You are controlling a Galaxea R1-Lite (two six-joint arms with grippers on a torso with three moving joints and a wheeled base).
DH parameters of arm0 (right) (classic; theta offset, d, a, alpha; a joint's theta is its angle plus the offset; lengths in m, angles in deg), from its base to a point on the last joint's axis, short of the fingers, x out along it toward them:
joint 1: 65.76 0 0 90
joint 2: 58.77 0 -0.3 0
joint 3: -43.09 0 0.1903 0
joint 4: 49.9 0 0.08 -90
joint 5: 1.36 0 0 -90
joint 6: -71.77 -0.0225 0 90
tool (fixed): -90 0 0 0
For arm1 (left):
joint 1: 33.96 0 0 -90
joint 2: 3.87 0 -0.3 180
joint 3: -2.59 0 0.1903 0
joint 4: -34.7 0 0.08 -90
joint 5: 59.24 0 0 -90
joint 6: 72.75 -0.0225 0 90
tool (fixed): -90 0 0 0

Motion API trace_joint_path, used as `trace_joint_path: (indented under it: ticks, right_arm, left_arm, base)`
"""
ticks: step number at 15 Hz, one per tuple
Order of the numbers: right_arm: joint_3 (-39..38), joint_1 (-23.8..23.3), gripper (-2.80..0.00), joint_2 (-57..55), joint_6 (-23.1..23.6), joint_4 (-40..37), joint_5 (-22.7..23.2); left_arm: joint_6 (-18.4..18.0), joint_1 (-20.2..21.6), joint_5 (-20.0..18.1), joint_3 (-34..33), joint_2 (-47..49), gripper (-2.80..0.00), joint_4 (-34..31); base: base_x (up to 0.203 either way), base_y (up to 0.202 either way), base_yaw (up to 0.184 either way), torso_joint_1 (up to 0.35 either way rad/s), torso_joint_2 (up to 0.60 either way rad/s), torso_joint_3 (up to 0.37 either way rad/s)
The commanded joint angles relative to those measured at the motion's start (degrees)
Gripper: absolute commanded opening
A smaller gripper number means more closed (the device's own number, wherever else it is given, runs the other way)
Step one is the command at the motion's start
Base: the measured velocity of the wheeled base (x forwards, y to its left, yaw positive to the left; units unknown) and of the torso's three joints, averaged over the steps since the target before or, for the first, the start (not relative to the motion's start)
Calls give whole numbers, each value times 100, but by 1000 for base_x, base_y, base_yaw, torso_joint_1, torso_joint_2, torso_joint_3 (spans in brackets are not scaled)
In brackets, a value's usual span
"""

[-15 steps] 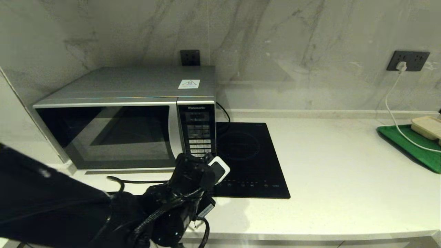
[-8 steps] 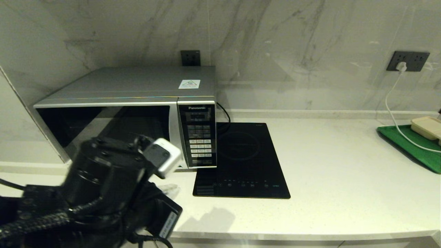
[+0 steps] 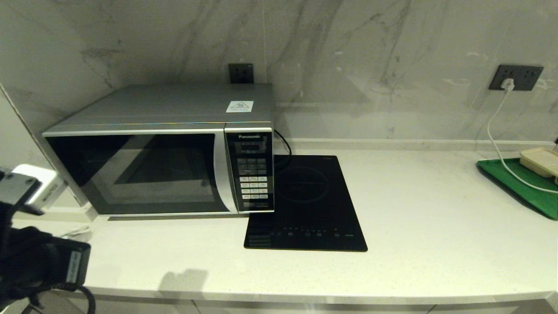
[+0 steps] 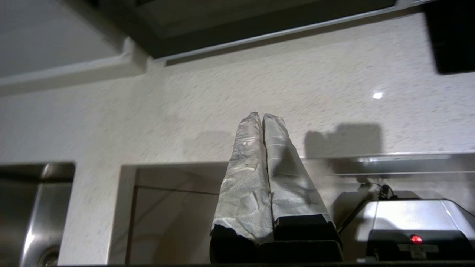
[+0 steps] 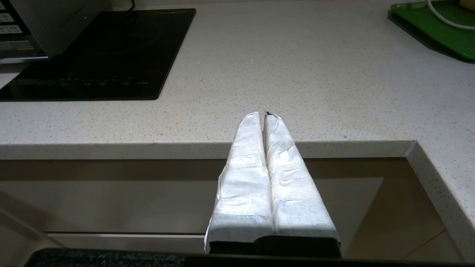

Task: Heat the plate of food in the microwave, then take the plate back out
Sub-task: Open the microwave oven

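The silver-grey Panasonic microwave [image 3: 161, 148] stands at the back left of the counter with its dark glass door shut. The plate of food is out of view in every frame. My left gripper [image 4: 262, 116] is shut with nothing between its taped fingers. It hangs low at the counter's front left corner, below and left of the microwave, whose underside [image 4: 222, 22] shows in the left wrist view. The left arm [image 3: 35, 261] fills the lower left of the head view. My right gripper [image 5: 264, 115] is shut and empty, parked just off the counter's front edge.
A flat black induction hob [image 3: 305, 200] lies right of the microwave. At the far right a green tray [image 3: 518, 185] holds a beige lidded box [image 3: 540, 159], with a white cable [image 3: 495, 139] running to a wall socket. A steel sink [image 4: 33, 215] lies left of the left gripper.
My left arm has pulled back from in front of the microwave's button panel and swung left and up to the counter's front left corner. The microwave door stays shut.
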Motion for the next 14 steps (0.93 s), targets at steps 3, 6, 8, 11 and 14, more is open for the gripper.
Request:
trace_joint_path:
  ticks: [3, 6, 8, 11, 14]
  right_arm:
    - [1, 2, -280, -2, -6, -1, -3]
    - [1, 2, -280, -2, 0, -1, -3]
    - [1, 2, -280, -2, -7, -1, -3]
    - [1, 2, -280, -2, 1, -1, 0]
    - [1, 2, -280, -2, -7, -1, -3]
  left_arm:
    - [-163, 929, 88, -676, -1812, -280, -142]
    - [-397, 1240, 117, -741, -2979, -280, -790]
    - [-561, 1343, 118, -743, -3643, -280, -1422]
    - [-790, 1616, -70, -736, -4378, -280, -2025]
    - [-458, 1655, -401, -530, -4400, -280, -2083]
  base:
    - [0, 0, 0, 0, 0, 0]
    - [0, 0, 0, 0, 0, 0]
    - [0, 0, 0, 0, 0, 0]
    - [0, 0, 0, 0, 0, 0]
    - [0, 0, 0, 0, 0, 0]
